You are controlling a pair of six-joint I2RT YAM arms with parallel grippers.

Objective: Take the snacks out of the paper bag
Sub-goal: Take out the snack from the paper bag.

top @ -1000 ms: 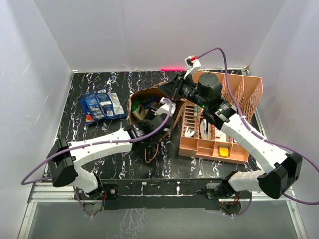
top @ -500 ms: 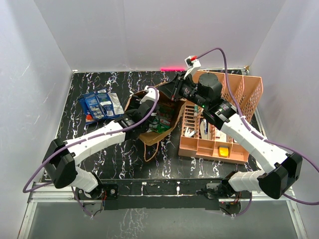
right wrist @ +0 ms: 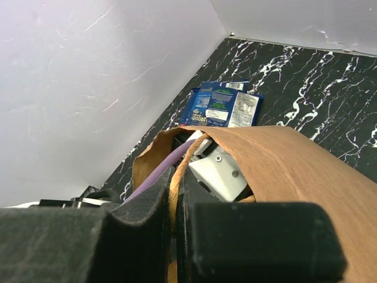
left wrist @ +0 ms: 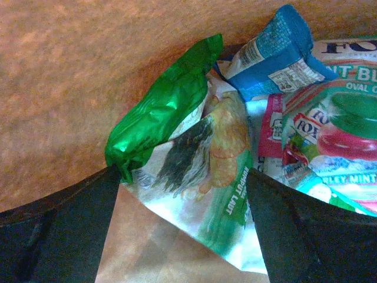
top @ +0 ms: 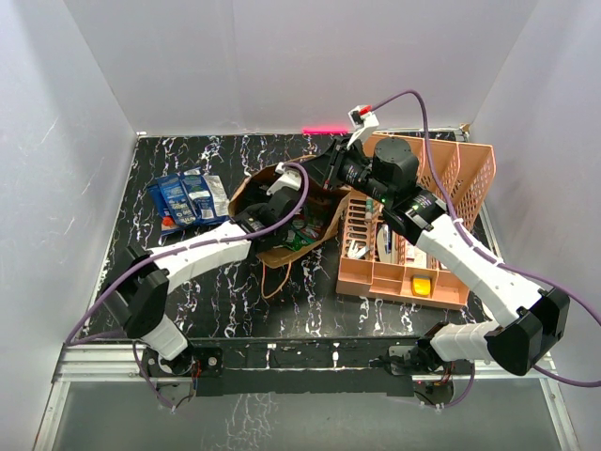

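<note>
The brown paper bag (top: pixel 315 211) stands upright at mid-table. My left gripper (top: pixel 282 185) reaches into its mouth. In the left wrist view my left gripper (left wrist: pixel 182 174) is open, with a green and silver snack packet (left wrist: pixel 194 147) between its fingers (left wrist: pixel 65 230), apart from both. A blue packet (left wrist: pixel 277 47) and red-pink packets (left wrist: pixel 330 130) lie beyond it inside the bag. My right gripper (top: pixel 326 172) is shut (right wrist: pixel 177 177) on the bag's twisted paper handle (right wrist: pixel 178 168) and holds the bag (right wrist: pixel 294 159) open. Blue and silver snack packets (top: pixel 192 199) lie on the table to the left.
The peach lattice basket (top: pixel 474 178) with small toiletries stands right of the bag, under my right arm. The bag's other handle (top: pixel 272 277) hangs over the black marble table (top: pixel 188 282) toward the front. White walls close the left, back and right sides.
My left gripper has moved down and left and gone in through the bag's mouth. The bag has shifted a little. My right gripper has held still.
</note>
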